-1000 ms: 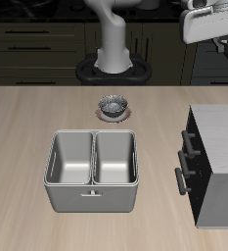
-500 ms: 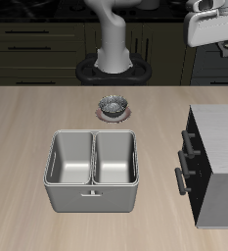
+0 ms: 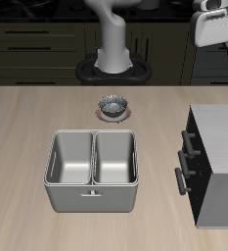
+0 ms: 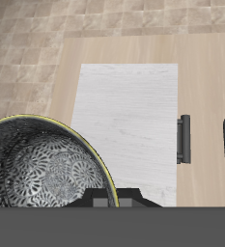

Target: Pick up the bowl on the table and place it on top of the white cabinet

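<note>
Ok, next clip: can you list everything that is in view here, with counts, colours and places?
table: one, light beige wood, carries everything below except the speckled bowl
basin: one, grey metal, two compartments, mid-table towards the front edge
small bowl: one, grey, on a reddish disc, behind the basin
white cabinet: one, pale top, dark front, black handles, beside the basin
speckled bowl: one, grey, dark mottled inside, held in the air, partly over the cabinet's top
arm: one, light grey, base at the table's back
fingers: dark, shut on the speckled bowl's rim
</note>
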{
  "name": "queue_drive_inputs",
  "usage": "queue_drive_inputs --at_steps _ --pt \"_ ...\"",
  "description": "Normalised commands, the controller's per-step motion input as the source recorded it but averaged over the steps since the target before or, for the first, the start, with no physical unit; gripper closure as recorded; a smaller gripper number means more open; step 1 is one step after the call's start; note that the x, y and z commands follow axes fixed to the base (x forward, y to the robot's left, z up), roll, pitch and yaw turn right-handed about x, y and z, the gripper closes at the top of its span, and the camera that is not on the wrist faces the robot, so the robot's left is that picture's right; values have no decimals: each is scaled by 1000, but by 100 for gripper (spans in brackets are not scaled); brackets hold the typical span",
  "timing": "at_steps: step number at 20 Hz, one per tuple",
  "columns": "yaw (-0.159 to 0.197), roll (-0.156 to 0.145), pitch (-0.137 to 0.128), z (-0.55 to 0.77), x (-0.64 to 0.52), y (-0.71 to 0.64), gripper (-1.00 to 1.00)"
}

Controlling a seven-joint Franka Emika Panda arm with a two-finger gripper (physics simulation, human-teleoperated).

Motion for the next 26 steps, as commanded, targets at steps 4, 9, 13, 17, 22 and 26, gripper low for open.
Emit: queue_drive_inputs --at_steps 4,9,13,17,22,26 --pt "2 -14 6 -92 135 92 100" --pt "10 -3 15 -153 100 11 100" --pt "7 -6 18 -219 96 8 100" --pt "2 -5 10 -127 59 -24 100" --pt "6 -22 13 -156 88 -119 100" --pt "-2 -14 28 -191 105 -120 100"
